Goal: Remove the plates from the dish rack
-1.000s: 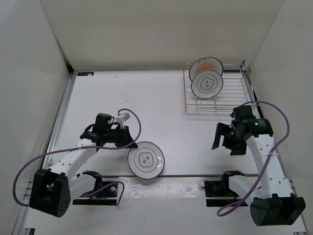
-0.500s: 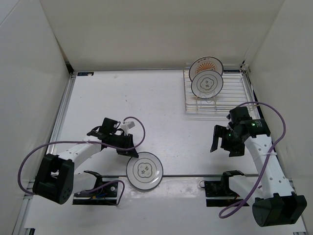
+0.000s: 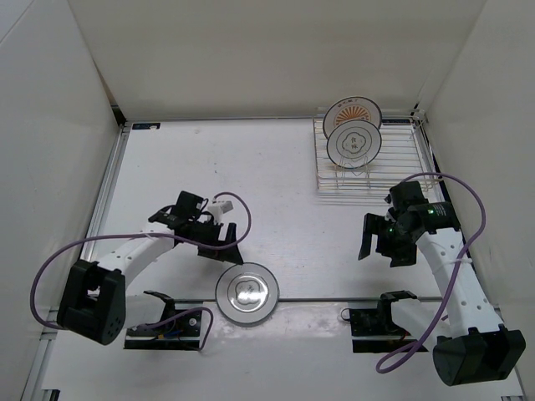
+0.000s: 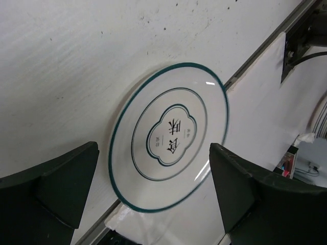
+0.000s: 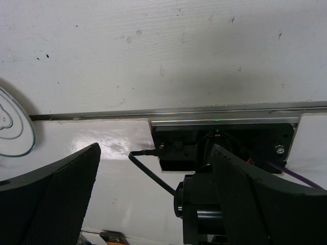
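Bright, even overhead light.
Glare on the near plate (image 3: 245,290) and desk (image 5: 110,145) edge; plate rim blurs in the left wrist view.

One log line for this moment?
left hand: open, beside teal-rimmed round white plate lying flat | right hand: open, empty | pale wire dish rack: orange-sunburst plate, dark-outlined plate upright

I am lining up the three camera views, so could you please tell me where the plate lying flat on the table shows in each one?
Top external: the flat plate lies low, left of centre.
Left wrist: the flat plate fills the middle.
Right wrist: only part of it shows, at the left edge.
Shared landmark: the metal strip along the table's near side, which the plate overlaps.
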